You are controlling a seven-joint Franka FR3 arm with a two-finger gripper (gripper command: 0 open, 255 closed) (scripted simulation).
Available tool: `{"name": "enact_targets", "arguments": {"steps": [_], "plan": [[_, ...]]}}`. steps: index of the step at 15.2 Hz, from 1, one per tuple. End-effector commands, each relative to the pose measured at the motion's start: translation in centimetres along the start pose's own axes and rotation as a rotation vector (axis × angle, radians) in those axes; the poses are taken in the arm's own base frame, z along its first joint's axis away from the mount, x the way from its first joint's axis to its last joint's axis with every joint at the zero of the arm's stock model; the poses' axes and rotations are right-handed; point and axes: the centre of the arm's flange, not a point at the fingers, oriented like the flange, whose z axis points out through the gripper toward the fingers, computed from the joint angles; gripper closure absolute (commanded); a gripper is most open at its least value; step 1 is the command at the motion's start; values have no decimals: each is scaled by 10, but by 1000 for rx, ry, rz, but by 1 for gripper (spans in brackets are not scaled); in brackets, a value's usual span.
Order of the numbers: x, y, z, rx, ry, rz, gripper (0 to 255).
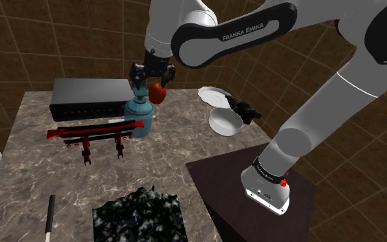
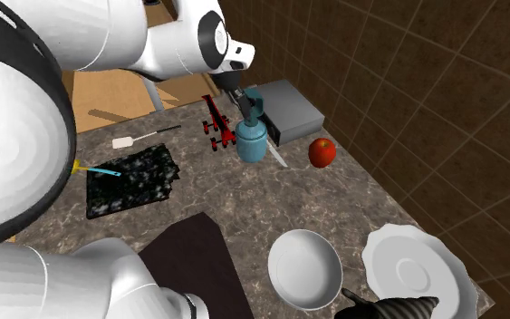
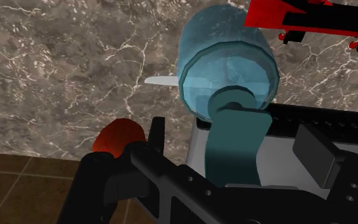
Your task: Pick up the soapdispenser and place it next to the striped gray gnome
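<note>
Teal soap dispenser (image 1: 137, 115) stands on the marble worktop (image 1: 164, 148) beside a red rack (image 1: 92, 134). The jaws straddle its pump, wide, not yet gripping. Next, likely: close, lift, carry toward the striped gnome (image 2: 398, 308).

Room is tight around the teal bottle-shaped soap dispenser (image 1: 138, 115). A red and black gate-shaped rack (image 1: 89, 135) stands just beside it on the shoulder view's left. A flat dark rectangular box (image 1: 89, 98) lies close behind it on the far side, and a round red apple (image 1: 158, 93) sits near its far right. To the right, the bare brown marbled tabletop (image 1: 178, 141) lies open as far as a round white bowl (image 1: 224, 122). A white plate (image 1: 211, 94) and a striped grey gnome (image 2: 396, 306) crowd close to the bowl.
</note>
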Motion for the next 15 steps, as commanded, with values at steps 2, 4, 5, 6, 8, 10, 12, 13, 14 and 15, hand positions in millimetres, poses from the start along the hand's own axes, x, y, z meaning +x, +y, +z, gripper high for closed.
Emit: {"name": "enact_targets", "arguments": {"steps": [2, 4, 5, 6, 8, 10, 12, 13, 14, 15], "plan": [[3, -22, 11, 4, 21, 33, 0], [3, -22, 21, 4, 21, 33, 0], [3, -22, 26, 4, 21, 33, 0], [3, -22, 32, 4, 21, 33, 0], [3, -22, 42, 4, 21, 33, 0], [3, -22, 51, 4, 21, 33, 0], [3, -22, 51, 4, 21, 33, 0], [3, -22, 51, 4, 21, 33, 0], [3, -22, 51, 4, 21, 33, 0], [3, -22, 51, 4, 21, 33, 0]]}}
